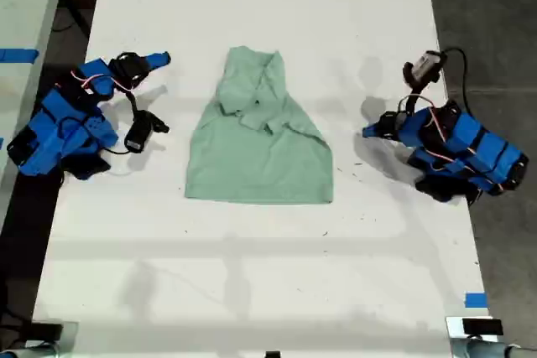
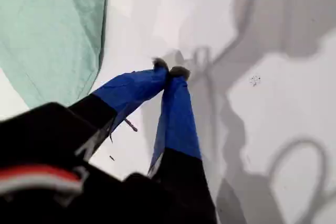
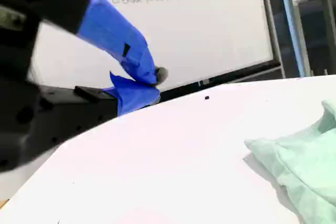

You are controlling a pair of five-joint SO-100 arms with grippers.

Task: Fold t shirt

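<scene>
A small mint-green t shirt [image 1: 260,153] lies in the middle of the white bench [image 1: 252,274]. Its long axis runs from the top of the exterior view to the bottom, with the bunched collar end toward the top and the straight hem toward the bottom. The upper part looks gathered inward, so the cloth tapers from a wide hem to a narrow top.

My first gripper [image 1: 369,132] sits at the exterior view's right, fingers closed tip to tip on nothing and aimed at the shirt's side edge just beside it. Its own camera shows the closed tips [image 2: 169,69] over bare bench, with the green cloth [image 2: 47,30] close by.

My second gripper [image 1: 161,59] rests at the exterior view's left, level with the collar end and a little further off. Its fingers [image 3: 157,82] also appear closed and empty, and the shirt [image 3: 304,166] lies off to the side of where they point.

Neither arm touches the cloth. The next fold probably brings the hem up toward the collar, and my first gripper looks slightly nearer to start it.
</scene>
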